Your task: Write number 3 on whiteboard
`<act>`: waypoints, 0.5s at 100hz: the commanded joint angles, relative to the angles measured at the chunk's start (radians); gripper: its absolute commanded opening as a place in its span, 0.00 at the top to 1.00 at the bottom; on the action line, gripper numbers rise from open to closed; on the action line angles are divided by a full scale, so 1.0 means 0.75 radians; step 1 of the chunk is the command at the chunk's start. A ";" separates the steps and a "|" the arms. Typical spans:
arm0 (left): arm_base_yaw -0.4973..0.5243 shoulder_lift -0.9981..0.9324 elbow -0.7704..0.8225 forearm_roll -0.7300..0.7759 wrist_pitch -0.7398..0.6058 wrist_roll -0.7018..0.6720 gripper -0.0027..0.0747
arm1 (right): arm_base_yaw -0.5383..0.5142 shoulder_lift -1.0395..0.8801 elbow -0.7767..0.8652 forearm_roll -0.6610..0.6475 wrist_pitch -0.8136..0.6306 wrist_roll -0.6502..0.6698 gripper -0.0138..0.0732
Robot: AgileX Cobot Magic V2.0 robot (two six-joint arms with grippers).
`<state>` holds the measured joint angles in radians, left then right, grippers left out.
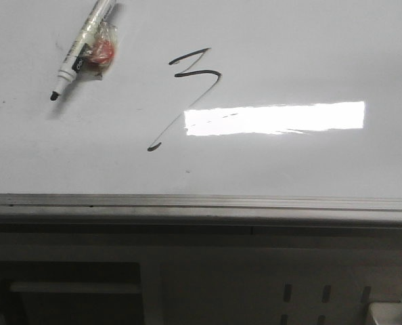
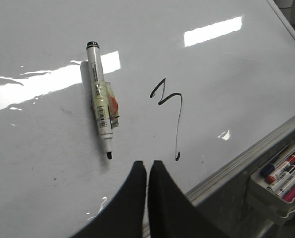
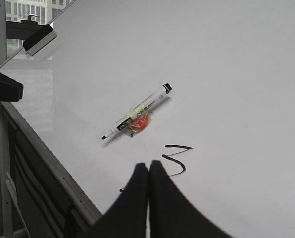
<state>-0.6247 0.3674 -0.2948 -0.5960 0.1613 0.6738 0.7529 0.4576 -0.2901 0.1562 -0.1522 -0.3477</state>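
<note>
Overhead, both arms hover above the whiteboard [image 1: 309, 40], left fingers [image 2: 132, 198] and right fingers [image 3: 135, 198] pressed together.

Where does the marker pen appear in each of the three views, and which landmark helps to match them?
Front view: marker pen at upper left, tip toward lower left.
Left wrist view: left of centre, tip pointing down.
Right wrist view: near the centre, above the number 3.
Shared landmark: the number 3 drawn on the whiteboard.

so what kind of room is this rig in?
Likely an office or lab: a large whiteboard lying flat, a tray of spare markers beside its rail, and city buildings through a window behind it.
</note>
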 commanded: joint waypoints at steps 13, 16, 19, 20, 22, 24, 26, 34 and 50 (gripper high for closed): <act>0.145 -0.175 0.160 0.292 -0.284 -0.112 0.99 | -0.006 0.004 -0.034 -0.009 -0.113 -0.002 0.92; 0.185 -0.209 0.211 0.334 -0.319 -0.165 0.99 | -0.006 0.004 -0.034 -0.009 -0.113 -0.002 0.92; 0.237 -0.242 0.251 0.377 -0.342 -0.248 0.99 | -0.006 0.004 -0.034 -0.009 -0.113 -0.002 0.92; 0.247 -0.259 0.261 0.399 -0.348 -0.265 0.99 | -0.006 0.004 -0.034 -0.009 -0.113 -0.002 0.92; 0.278 -0.284 0.290 0.421 -0.357 -0.319 0.99 | -0.006 0.004 -0.034 -0.009 -0.113 -0.002 0.92; 0.309 -0.309 0.317 0.452 -0.359 -0.372 0.99 | -0.006 0.004 -0.034 -0.009 -0.113 -0.002 0.92; 0.339 -0.324 0.343 0.481 -0.359 -0.428 0.99 | -0.006 0.004 -0.034 -0.009 -0.113 -0.002 0.92; 0.433 -0.409 0.430 0.578 -0.352 -0.623 0.99 | -0.006 0.004 -0.034 -0.009 -0.113 -0.002 0.92; 0.557 -0.522 0.444 0.658 -0.051 -0.775 0.99 | -0.006 0.004 -0.034 -0.009 -0.113 -0.002 0.92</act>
<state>-0.2425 0.0009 0.0042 -0.1312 0.0909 0.1567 0.7529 0.4576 -0.2901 0.1562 -0.1522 -0.3477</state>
